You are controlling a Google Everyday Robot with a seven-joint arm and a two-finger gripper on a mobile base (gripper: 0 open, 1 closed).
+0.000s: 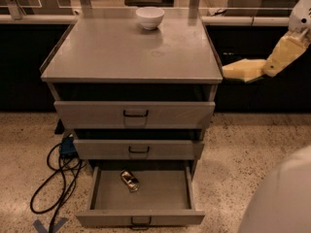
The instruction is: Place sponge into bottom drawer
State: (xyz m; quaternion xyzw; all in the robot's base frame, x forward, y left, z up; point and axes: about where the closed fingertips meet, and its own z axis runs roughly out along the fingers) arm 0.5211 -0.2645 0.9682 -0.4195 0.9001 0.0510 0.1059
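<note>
**Gripper** (266, 71): at the right of the view. The jaws are clamped on the sponge (243, 70), which is held in the air and projects left from them, just off the right edge of the table (131, 57).

**Bottom drawer** (155, 194): pulled open, well below the jaws and to their left. One small metal can (129, 180) is lying in its rear left part.

**White bowl** (149, 17): on the table, up and well left of the jaws. Nothing is seen in it.

**Top drawer** (133, 114), **middle drawer** (138, 149): below-left of the jaws, pushed in, contents hidden.

**Step in hand:** carrying to the drawer, judged about midway. The sponge is best kept wide of the table corner and the upper drawer fronts. It should be let go only once it is low between the drawer walls and away from the can.
</note>
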